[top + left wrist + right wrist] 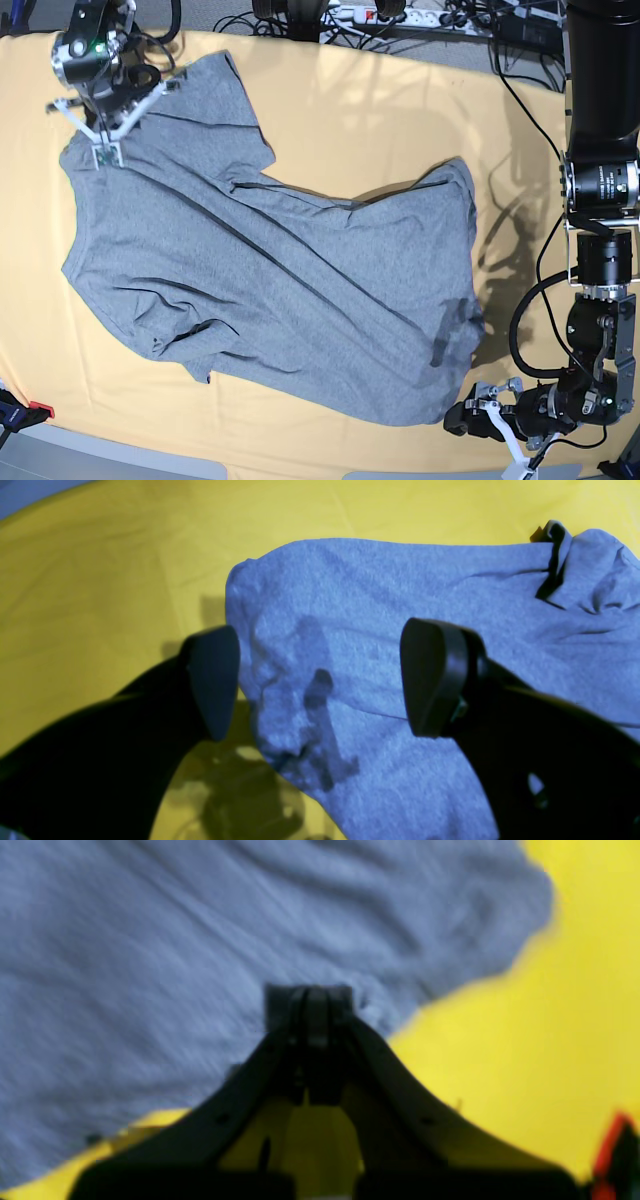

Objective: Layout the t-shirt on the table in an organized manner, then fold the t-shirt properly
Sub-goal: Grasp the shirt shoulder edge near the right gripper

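Base view — yellow table (330, 110) under t-shirt (270, 290); right jaws are shut above it, left jaws gape, cables (420, 20) behind.

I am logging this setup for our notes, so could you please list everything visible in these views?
t-shirt: one, heather grey, spread wrinkled across the middle of the table, faint dark shadows near one corner.
table: one, pale yellow-orange cloth cover, under everything.
cables and power strip: several, black and white, along the far edge.
red and black object: one, at the near corner; too small to identify.
right gripper: one, black, shut above the t-shirt's edge at the base view's upper left.
left gripper: one, black, open, poised over the shirt's shadowed corner.
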Robot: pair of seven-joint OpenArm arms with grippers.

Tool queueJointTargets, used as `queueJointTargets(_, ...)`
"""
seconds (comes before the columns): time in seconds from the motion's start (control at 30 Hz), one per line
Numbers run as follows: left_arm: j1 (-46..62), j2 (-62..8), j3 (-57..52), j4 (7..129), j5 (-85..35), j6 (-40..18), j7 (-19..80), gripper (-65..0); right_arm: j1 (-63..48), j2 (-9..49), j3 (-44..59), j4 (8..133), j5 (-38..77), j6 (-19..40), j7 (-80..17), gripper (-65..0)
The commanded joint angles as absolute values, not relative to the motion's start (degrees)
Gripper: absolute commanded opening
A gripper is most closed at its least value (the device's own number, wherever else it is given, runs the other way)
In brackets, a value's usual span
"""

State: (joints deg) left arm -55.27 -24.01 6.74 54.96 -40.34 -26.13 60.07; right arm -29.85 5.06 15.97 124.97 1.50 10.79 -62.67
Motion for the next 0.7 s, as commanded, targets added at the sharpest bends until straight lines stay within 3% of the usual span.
queueJointTargets(0.0, -57.78, -24.45, 6.46, 55.86, -41.28, -26.35, 58.72, -15.4, -30.35, 5.56, 16.27, 126.06, 0.51, 9.56, -63.18, -65.0)
queueJointTargets(0.43, -57.78, -24.47, 6.31, 55.86, -43.07, -28.4, 59.22, -15.4, -33.32, 5.58, 20.18, 132.53, -9.85, 1.85, -59.92, -65.0)
queueJointTargets(0.67, -57.8, -24.47, 6.31, 55.86, -44.49, -28.53, 59.4, -15.4, -33.32, 5.56, 24.8, 133.56, 3.73, 5.69, -53.58, -65.0)
